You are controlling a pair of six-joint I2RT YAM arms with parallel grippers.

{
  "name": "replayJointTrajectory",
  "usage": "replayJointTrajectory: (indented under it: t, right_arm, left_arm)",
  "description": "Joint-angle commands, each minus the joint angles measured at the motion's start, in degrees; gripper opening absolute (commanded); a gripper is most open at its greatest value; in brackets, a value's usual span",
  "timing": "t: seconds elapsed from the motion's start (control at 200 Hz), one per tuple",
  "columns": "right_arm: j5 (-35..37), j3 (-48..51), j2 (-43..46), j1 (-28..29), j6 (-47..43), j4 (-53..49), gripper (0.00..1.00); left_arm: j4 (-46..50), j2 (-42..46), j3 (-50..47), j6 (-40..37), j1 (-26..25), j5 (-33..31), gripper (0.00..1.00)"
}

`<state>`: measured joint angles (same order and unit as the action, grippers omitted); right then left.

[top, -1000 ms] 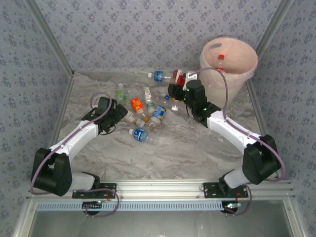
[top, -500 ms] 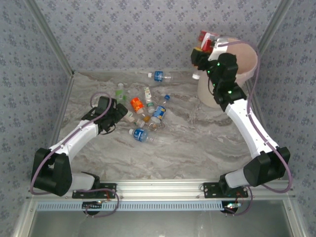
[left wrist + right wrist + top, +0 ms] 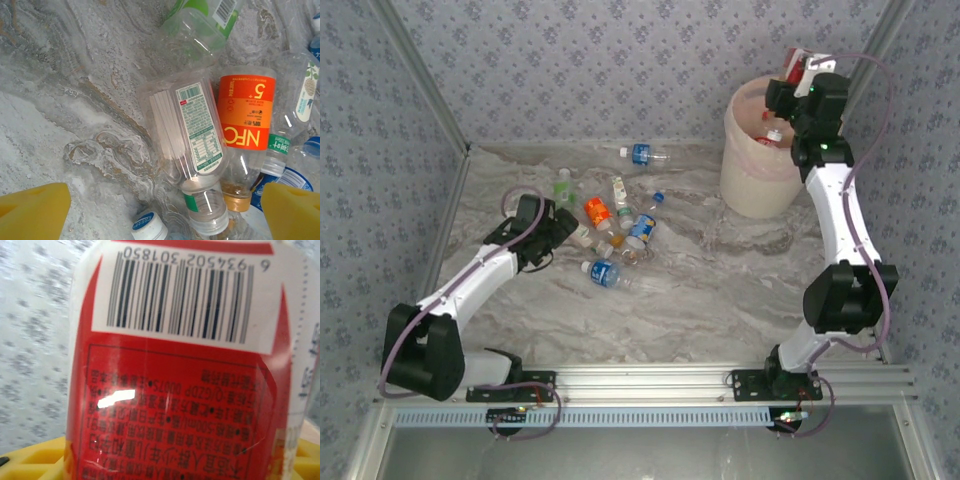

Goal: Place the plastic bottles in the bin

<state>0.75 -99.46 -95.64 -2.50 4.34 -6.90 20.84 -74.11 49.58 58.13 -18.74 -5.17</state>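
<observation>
Up from the worktop (image 3: 720,290) and across to the far right, the right arm has swung since a second ago, carrying the red-labelled bottle (image 3: 794,62) with it. The right claw (image 3: 790,80) is clamped on this bottle, which hangs above the far rim of the bin (image 3: 755,185). In the right wrist view the red label and its barcode sit close against the lens (image 3: 180,390), with a yellow finger (image 3: 35,455) under it. The bin stands at the far right of the worktop. One bottle with a red cap (image 3: 772,135) and one with a white cap lie inside it.

The left arm has not shifted. The left claw (image 3: 565,225) hovers over the left edge of the pile with its fingers wide apart and nothing between them. In its wrist view the left claw (image 3: 162,215) has a clear bottle with a white label (image 3: 192,145) lying just ahead, touching an orange-labelled one (image 3: 245,115) on its right. A green-labelled bottle (image 3: 200,20) lies farther off.

Counted: one bin, one bottle held, two seen in the bin. The loose plastic bottles (image 3: 615,225) left of centre number nine or ten; the heap is too tangled to be sure. One blue-labelled bottle (image 3: 640,154) lies apart at the far edge, another (image 3: 605,272) nearest the arms.
</observation>
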Motion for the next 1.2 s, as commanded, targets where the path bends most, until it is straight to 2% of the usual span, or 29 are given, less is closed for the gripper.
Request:
replayJointTrajectory:
  t: [0.0, 0.23, 0.41, 0.535, 0.605, 0.665, 0.749, 0.934, 1.194]
  right_arm:
    - [-2.3, -3.1, -1.6, -2.9, -2.7, -3.4, 0.57]
    - [-3.3, -4.9, -5.6, -7.0, -4.7, -2.6, 0.58]
    - [-4.0, -7.0, -8.7, -7.7, -6.4, -2.7, 0.6]
    - [-0.2, -7.0, -9.9, -7.6, -7.3, -2.3, 0.62]
    - [4.3, -7.0, -10.5, -7.3, -8.9, -2.2, 0.64]
    - [9.7, -7.3, -10.9, -6.7, -9.6, -2.7, 0.68]
    - [13.7, -7.0, -10.8, -5.9, -10.8, -3.1, 0.75]
    - [18.0, -6.7, -9.8, -4.6, -12.3, -3.7, 0.85]
    - [20.0, -7.8, -7.6, -3.8, -7.5, -6.3, 0.87]
  left_arm:
    - [-0.6, 2.7, -1.0, -0.3, 0.5, -0.7, 0.98]
    - [-0.5, 3.4, -1.4, -0.2, 0.5, -1.1, 0.98]
    - [-0.4, 3.5, -1.4, -0.2, 0.5, -1.2, 0.98]
    - [-0.1, 3.9, -1.5, -0.3, 0.5, -1.6, 0.98]
    - [-0.1, 4.1, -1.6, -0.3, 0.5, -1.7, 0.98]
    - [0.0, 4.1, -1.5, -0.3, 0.5, -1.7, 0.98]
    - [0.0, 4.1, -1.5, -0.4, 0.5, -1.7, 0.98]
    - [-0.2, 3.8, -1.5, -0.3, 0.5, -1.5, 0.98]
    - [-0.2, 3.8, -1.6, -0.3, 0.5, -1.5, 0.98]
